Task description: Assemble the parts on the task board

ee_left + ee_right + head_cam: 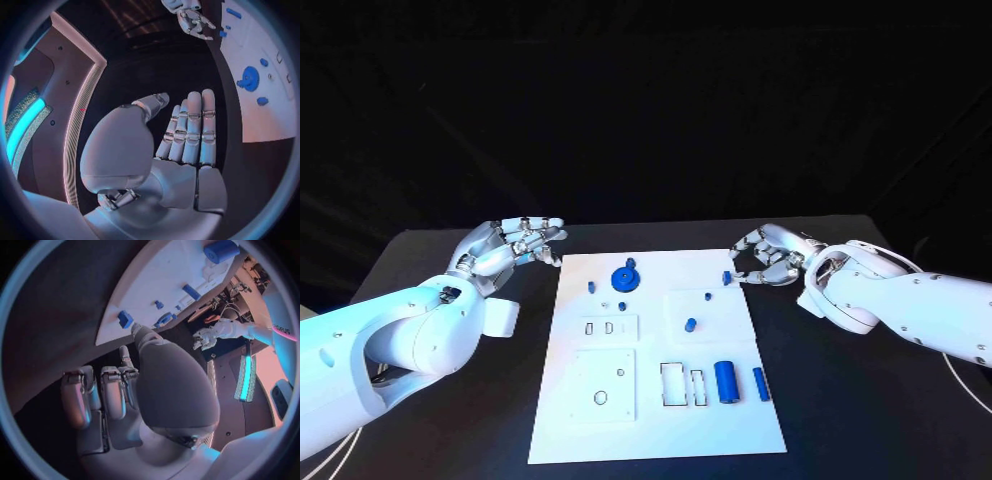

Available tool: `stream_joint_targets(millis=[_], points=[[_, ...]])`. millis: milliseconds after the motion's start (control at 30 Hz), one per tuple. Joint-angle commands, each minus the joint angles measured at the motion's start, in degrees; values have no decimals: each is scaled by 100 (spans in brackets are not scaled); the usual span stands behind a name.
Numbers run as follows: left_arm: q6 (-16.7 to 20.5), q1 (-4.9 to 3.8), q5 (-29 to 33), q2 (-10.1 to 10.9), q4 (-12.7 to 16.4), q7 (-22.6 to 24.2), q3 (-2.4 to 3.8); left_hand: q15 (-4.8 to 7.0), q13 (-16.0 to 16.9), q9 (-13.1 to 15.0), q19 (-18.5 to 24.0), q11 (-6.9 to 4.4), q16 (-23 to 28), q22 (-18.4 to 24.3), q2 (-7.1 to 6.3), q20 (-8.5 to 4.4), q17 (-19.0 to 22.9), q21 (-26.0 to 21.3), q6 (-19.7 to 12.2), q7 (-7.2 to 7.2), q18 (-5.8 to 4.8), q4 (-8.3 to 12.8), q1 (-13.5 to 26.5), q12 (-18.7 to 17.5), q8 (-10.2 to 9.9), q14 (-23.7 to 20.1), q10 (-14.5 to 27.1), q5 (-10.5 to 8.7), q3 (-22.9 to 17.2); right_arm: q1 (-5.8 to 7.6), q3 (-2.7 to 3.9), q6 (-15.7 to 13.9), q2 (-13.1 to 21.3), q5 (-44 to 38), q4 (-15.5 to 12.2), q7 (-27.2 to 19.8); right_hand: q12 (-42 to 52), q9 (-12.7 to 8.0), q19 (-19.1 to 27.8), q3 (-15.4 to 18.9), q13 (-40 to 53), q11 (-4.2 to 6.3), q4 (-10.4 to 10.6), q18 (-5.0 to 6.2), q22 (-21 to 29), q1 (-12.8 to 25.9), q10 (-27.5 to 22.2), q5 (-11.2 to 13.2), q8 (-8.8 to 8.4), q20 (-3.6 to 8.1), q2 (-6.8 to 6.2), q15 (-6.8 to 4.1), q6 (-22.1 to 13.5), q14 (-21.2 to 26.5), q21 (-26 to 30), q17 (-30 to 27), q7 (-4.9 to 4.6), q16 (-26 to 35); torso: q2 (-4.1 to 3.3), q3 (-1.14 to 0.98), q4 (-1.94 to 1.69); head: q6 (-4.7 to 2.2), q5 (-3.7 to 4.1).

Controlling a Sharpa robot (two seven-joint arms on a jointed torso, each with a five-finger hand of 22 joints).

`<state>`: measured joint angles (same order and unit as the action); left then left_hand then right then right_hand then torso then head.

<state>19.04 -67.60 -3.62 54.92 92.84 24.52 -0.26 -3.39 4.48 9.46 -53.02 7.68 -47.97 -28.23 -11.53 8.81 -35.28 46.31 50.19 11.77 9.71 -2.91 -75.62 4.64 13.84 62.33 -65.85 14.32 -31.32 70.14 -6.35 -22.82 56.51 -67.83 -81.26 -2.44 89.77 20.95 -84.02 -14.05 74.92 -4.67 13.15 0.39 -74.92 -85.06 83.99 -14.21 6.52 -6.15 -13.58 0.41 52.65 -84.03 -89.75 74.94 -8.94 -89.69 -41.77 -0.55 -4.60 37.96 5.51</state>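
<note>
Left hand (516, 243) hovers off the far-left corner of the task board (574, 420), fingers (195, 125) straight and side by side, thumb apart, nothing in it: released. Right hand (769, 255) sits at the board's far-right edge, fingers (112, 390) curled in; a small blue part (730, 276) lies right at the fingertips, cannot tell if it is pinched or just touched.

Out from the left fingers, on the board: blue gear (626, 279) standing near the far end; small blue peg (593, 286) nearest, beside the gear toward the left hand; another small blue piece (622, 307) just nearer the robot than the gear.

Out from the right fingers: blue peg (691, 324) mid-board, well apart from the fingertips. Further toward the robot, blue cylinder (727, 382) lies on the board next to a slimmer blue bar (760, 384), the bar closest to the board's right edge. Rectangular cut-outs (682, 384) sit just beside the cylinder, toward the left hand's side.

Board lies flat on the black table (862, 420), between both hands.
</note>
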Motion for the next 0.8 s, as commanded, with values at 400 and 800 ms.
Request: stream_joint_targets(millis=[400, 800], points=[[-111, -3, -37, -20, -24, 30, 3, -5, 6, 6, 35, 14, -26, -5, 41, 6, 10, 23, 26, 30, 67, -6, -6, -8, 37, -21, -25, -28, -28, -190, 0, 93, -240, -141, 309, -85, -11, -9, -598, 42, 1481, 22, 28, -39, -1508, 28, 572, -73, -31, 13, -31, -34, -35, -597, -25, 1506, -24, -31, 3, 29, -13, 64, -22], [-113, -3, -46, -13, -29, 25, 3, -5, 6, 6, 35, 14, -26, -5, 41, 6, 10, 23, 26, 30, 67, -6, -6, -8, 37, -21, -25, -28, -28, -255, 0, 51, -383, -144, 484, 38, 23, 20, -598, -4, 1508, 5, 106, -39, -1508, 18, 601, -107, 36, -6, 65, -17, 124, -597, -25, 1506, -39, -31, 8, 30, -9, 89, -23]])
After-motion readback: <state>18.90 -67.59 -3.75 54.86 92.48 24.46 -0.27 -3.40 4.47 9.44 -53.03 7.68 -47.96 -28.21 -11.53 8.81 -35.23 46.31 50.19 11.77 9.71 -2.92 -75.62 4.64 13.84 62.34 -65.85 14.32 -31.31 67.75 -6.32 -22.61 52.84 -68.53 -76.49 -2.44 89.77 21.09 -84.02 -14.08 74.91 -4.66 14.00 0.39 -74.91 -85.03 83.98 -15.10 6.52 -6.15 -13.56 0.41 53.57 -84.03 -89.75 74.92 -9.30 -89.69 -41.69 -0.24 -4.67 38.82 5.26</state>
